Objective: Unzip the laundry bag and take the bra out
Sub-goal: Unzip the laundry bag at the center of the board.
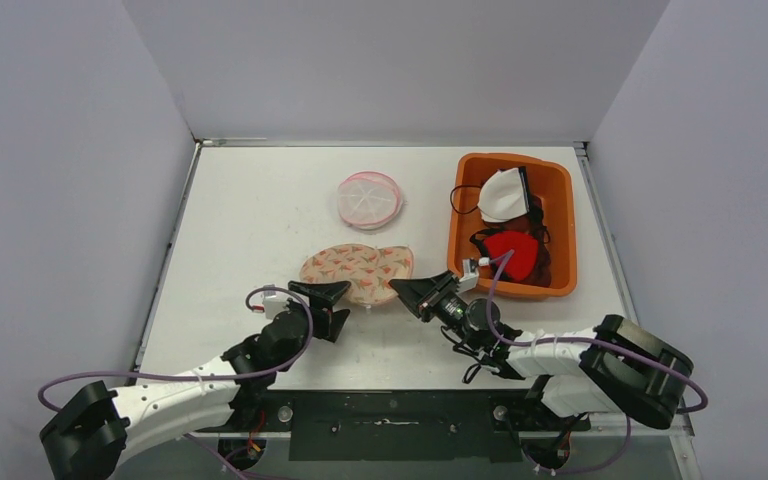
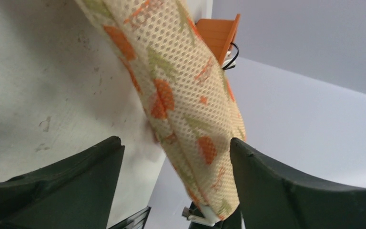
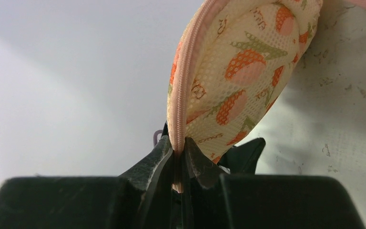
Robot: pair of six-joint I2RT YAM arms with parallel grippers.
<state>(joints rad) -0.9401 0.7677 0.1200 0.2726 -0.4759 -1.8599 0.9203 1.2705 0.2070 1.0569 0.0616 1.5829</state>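
Observation:
The laundry bag point(image 1: 357, 268) is a cream mesh pouch printed with orange and green. It lies near the table's middle, between both grippers. My right gripper point(image 1: 407, 291) is shut on its right end, and in the right wrist view the fingers point(image 3: 164, 157) pinch the pink zipper seam point(image 3: 183, 76) of the bag point(image 3: 240, 62). My left gripper point(image 1: 326, 305) stands open at the bag's left end. In the left wrist view the bag point(image 2: 181, 86) hangs between the wide jaws of this gripper point(image 2: 175, 143), against one finger point(image 2: 267, 176), with a gap to the other. The bra-like garments are in plain view in the orange bin.
An orange bin point(image 1: 560, 215) at the right holds a white padded garment point(image 1: 503, 194) and a red one point(image 1: 513, 250) with black straps. A round pink mesh case point(image 1: 369, 199) lies behind the bag. Grey walls close in the table on three sides.

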